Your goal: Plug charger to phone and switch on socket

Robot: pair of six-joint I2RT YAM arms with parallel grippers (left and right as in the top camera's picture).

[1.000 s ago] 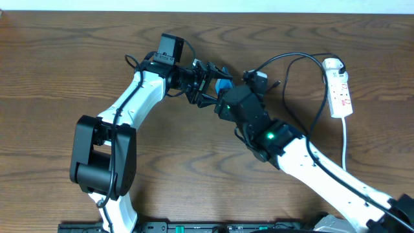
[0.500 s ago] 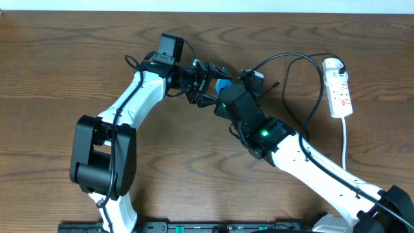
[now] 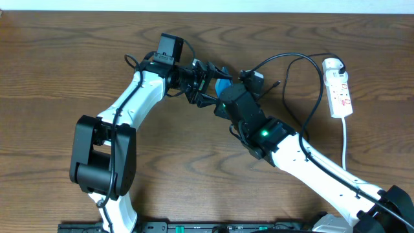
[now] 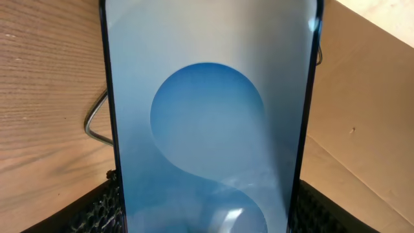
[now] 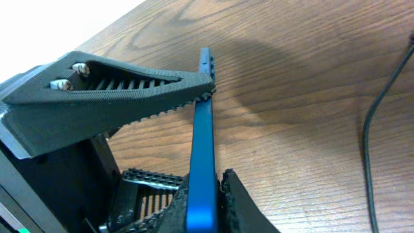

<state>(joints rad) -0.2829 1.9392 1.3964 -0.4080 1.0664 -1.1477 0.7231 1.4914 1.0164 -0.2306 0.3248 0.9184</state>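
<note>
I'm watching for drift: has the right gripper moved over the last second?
Yes: the right gripper edged slightly left, farther from the socket, toward the phone.

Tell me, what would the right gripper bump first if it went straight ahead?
The phone, already between its fingers. Pushing on, the right gripper would probably meet the left gripper holding it, though depth is unclear.

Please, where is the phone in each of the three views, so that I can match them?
Overhead: the phone is a small blue patch, upper centre.
Left wrist: the phone fills the middle, with its screen facing the camera.
Right wrist: the phone is edge-on, a thin blue strip at centre.
Shared landmark: the wooden table.
</note>
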